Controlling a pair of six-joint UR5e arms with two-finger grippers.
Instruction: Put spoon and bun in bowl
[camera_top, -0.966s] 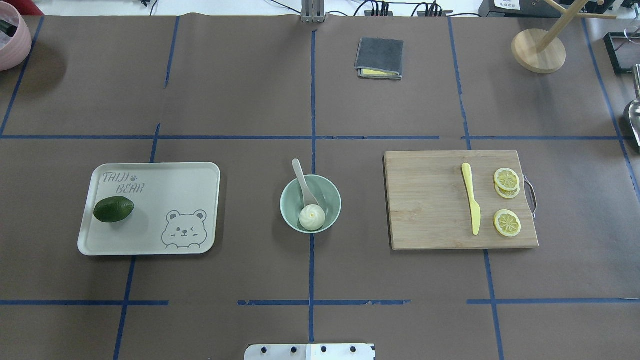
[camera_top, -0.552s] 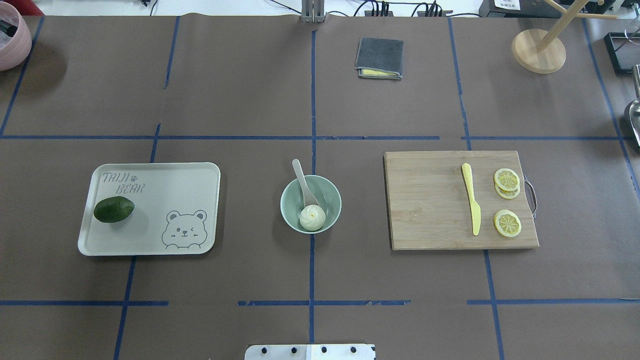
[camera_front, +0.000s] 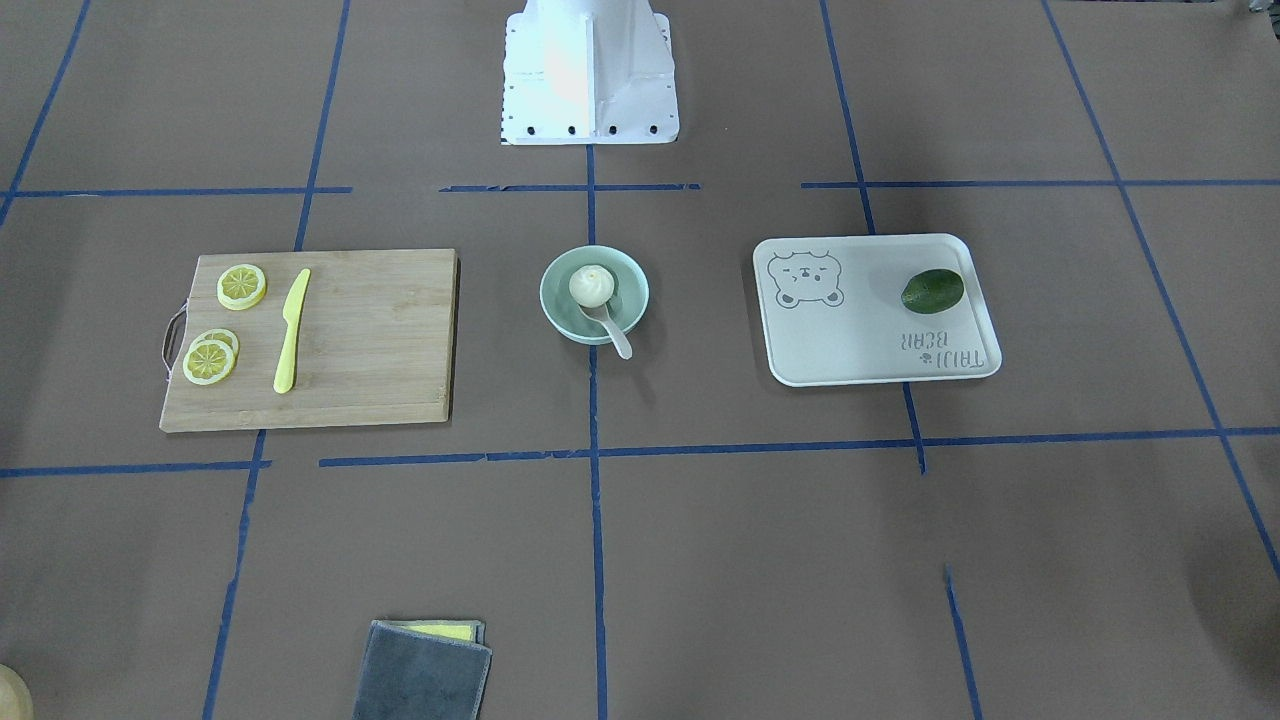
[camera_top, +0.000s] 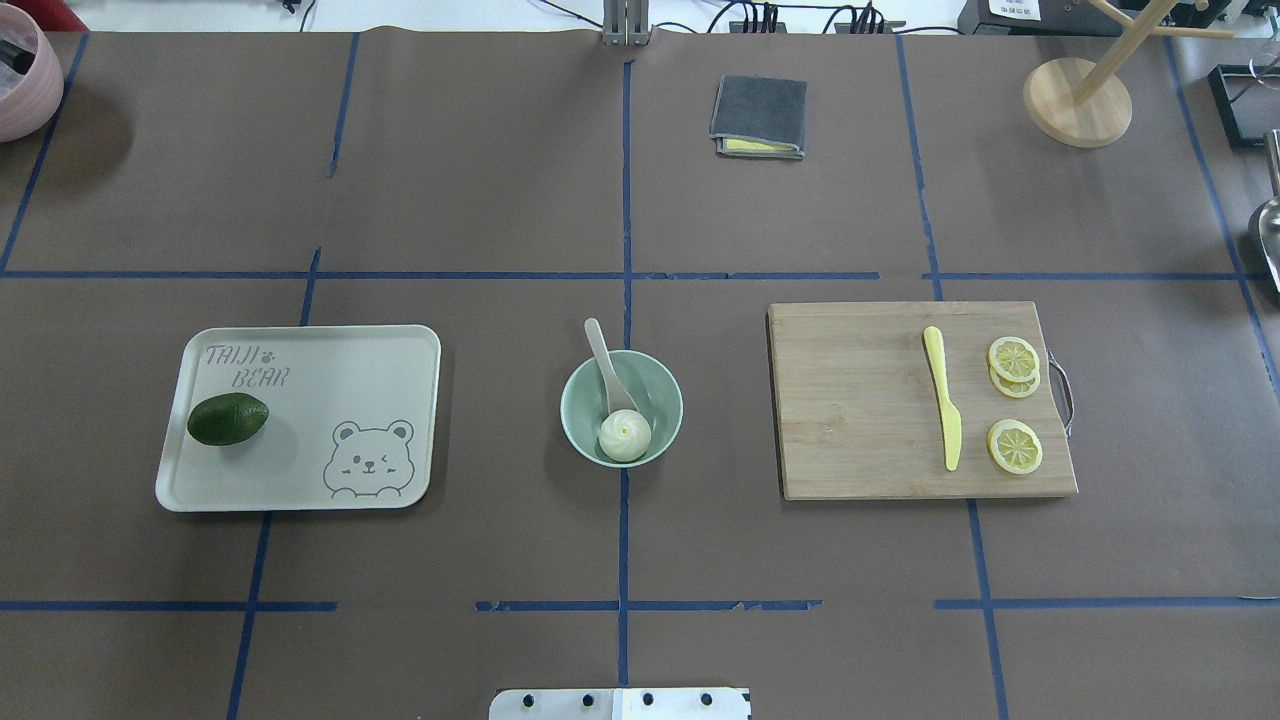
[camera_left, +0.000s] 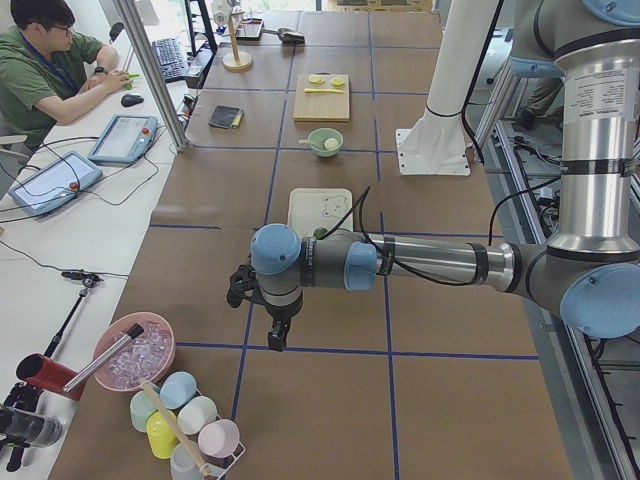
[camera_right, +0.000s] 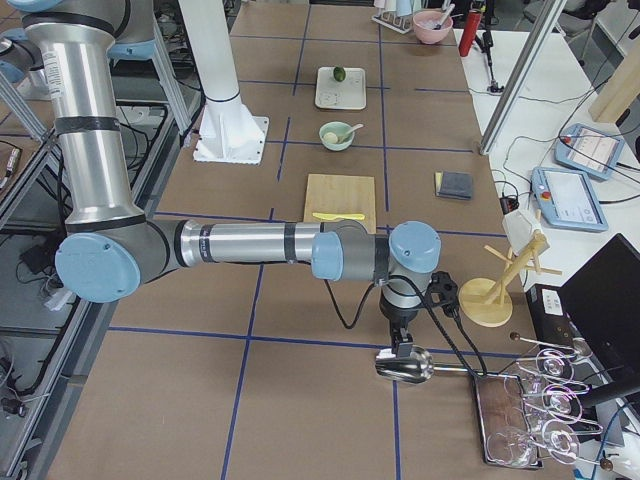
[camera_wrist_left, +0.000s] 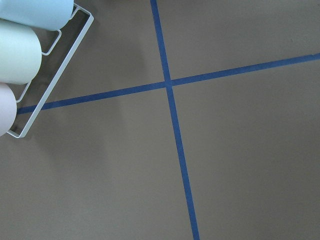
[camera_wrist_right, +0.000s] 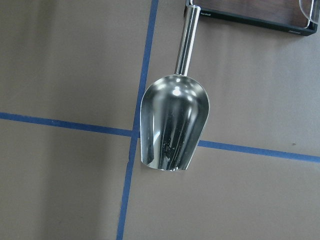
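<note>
Well, in the front-facing view you have one bowl (camera_front: 553, 300) holding one bun (camera_front: 590, 286). One spoon (camera_front: 612, 333) has its scoop inside beside the bun, and its handle leans out over the rim on the side away from the robot. To the robot's right of the bowl sits one cutting board (camera_front: 380, 330) carrying one yellow knife (camera_front: 290, 330) and three lemon slices (camera_front: 242, 286), two of them overlapping. To the robot's left of the bowl lies one tray (camera_front: 860, 340) with one green fruit (camera_front: 932, 290).

From overhead you see the same counts, plus one folded grey cloth (camera_top: 758, 115) beyond the bowl.

In the left side view the left gripper (camera_left: 278, 340) hangs well apart from the bowl; you cannot tell whether its fingers are spread.

In the right side view the right gripper (camera_right: 400, 348) hangs high above one metal scoop (camera_right: 405, 366), also far from the bowl, and its state cannot be told either.

Your left wrist camera shows three cups (camera_wrist_left: 20, 52) in one wire rack (camera_wrist_left: 55, 85).

Your right wrist camera shows that one scoop and part of a dark rack with a glass.
</note>
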